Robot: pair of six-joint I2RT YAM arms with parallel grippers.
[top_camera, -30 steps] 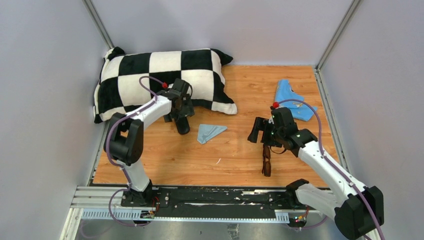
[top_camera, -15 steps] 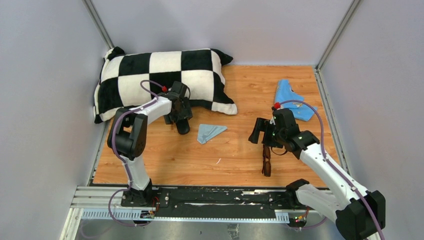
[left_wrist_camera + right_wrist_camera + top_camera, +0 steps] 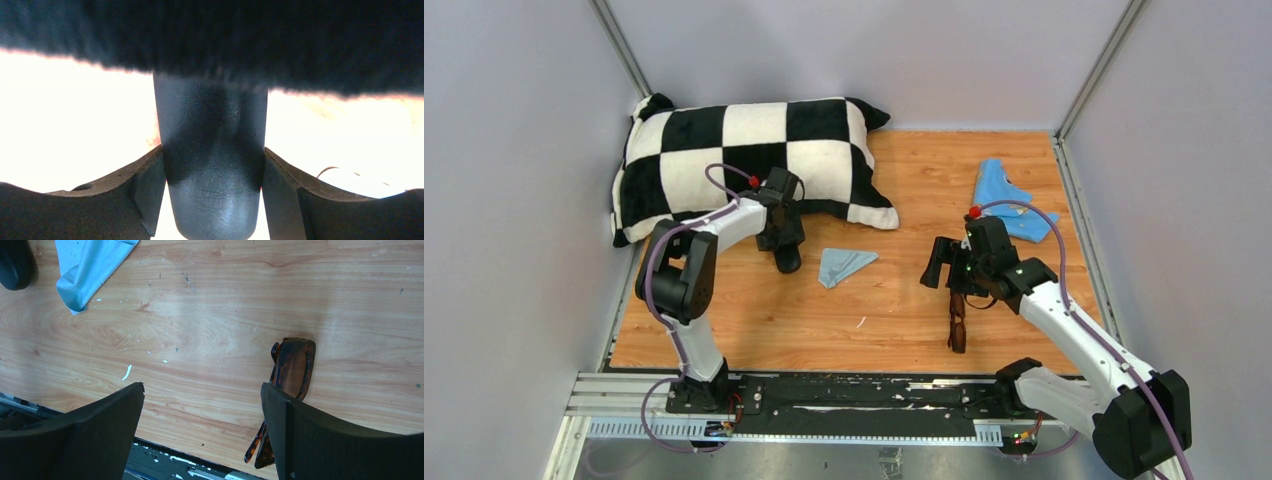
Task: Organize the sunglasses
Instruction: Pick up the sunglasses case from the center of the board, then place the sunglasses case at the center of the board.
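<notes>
The sunglasses (image 3: pixel 957 320) lie folded on the wooden table near its front edge, dark brown with tinted lenses. In the right wrist view the sunglasses (image 3: pixel 292 365) lie partly behind my right finger (image 3: pixel 320 440). My right gripper (image 3: pixel 942 268) is open and empty just above and behind them, and it shows wide open in its own view (image 3: pixel 202 387). My left gripper (image 3: pixel 782 232) is by the pillow's front edge, shut on a black oblong case (image 3: pixel 788 258). In the left wrist view the case (image 3: pixel 212 175) fills the gap between both fingers (image 3: pixel 145 195).
A black-and-white checked pillow (image 3: pixel 744 165) lies at the back left. A grey-blue cloth (image 3: pixel 844 263) lies mid-table, also in the right wrist view (image 3: pixel 85 270). A bright blue cloth (image 3: pixel 1009 195) lies at the back right. Grey walls enclose the table; a black rail (image 3: pixel 824 395) runs along the front.
My left arm has shifted a little, and the gripper with the case has moved slightly toward the front. The right gripper and the sunglasses have barely moved.
</notes>
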